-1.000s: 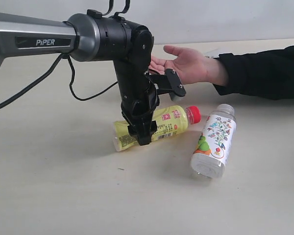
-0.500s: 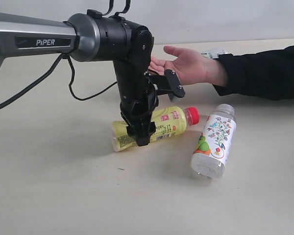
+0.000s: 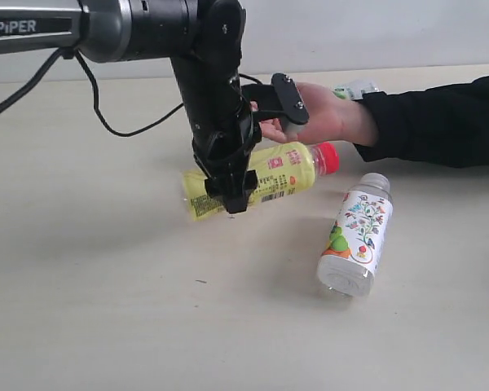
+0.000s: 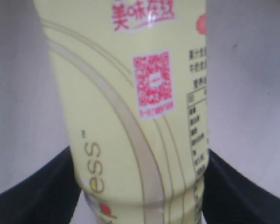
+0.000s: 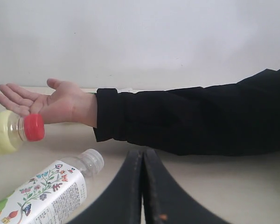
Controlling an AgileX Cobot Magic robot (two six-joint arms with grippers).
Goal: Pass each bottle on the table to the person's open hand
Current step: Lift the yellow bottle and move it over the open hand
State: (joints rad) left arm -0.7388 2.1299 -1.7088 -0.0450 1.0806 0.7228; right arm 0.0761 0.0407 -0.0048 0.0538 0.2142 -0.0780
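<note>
Left tool around yellow bottle

The left arm's long link is a grey tube that enters the exterior view from ten o'clock. It carries a black band with white "PIPER" lettering. A silver collar joins it to a glossy black joint housing. At six o'clock of that housing the wrist is a stack of blocky black segments. A thin black cable hangs in a loop at seven o'clock of the housing. A rounded black plate juts out at three o'clock of the wrist. The left gripper is black, and its fingers are matte with curved edges. The right gripper has two smooth black fingers that taper towards their tips.
</note>
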